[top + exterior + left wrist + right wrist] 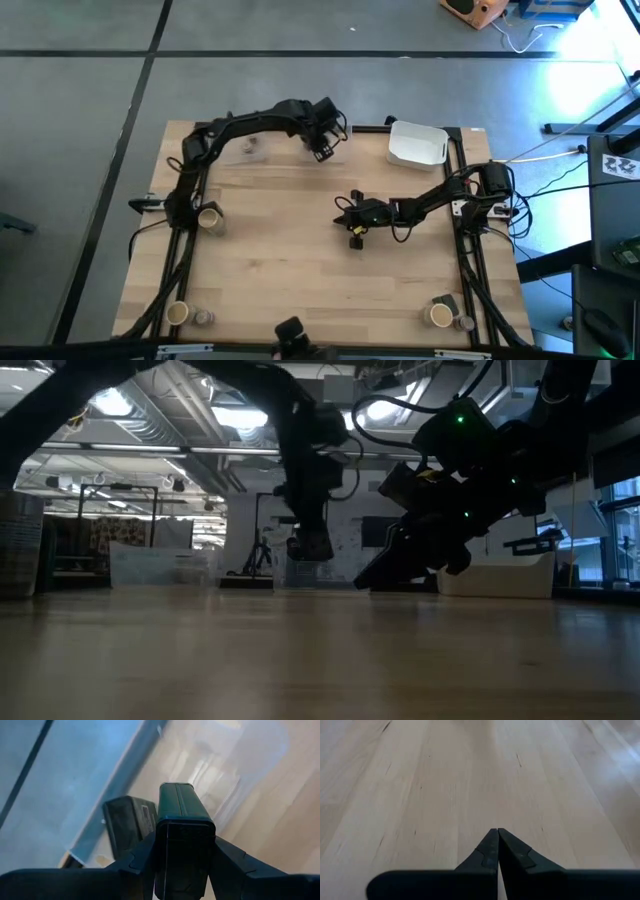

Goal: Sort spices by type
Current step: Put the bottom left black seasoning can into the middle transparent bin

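My left gripper (pixel 322 152) hangs near the table's far edge, shut on a dark grey boxy spice block (pixel 180 802). Under it a second dark block (pixel 127 822) lies in a clear tub (pixel 220 795). In the low view this gripper (pixel 310 545) is raised off the table. My right gripper (pixel 342 210) is shut and empty, low over the middle of the table (pixel 497 832). Tan cylinders (pixel 209 218) (pixel 177 313) (pixel 440 315), small round jars (pixel 204 318) (pixel 466 323) and another dark block (pixel 447 302) stand on the table. My left gripper pinches the dark block between its two fingers (pixel 145 850), one on each long side near the block's back end (pixel 185 837). The block points straight out beyond the fingertips. It is lifted clear, above the clear tub.
A white tub (pixel 417 143) sits at the far right, and a clear tub with a small jar (pixel 252 145) at the far left. Bare wood lies across the table's middle and near side (pixel 300 280). Spices stand by both near corners and the left edge.
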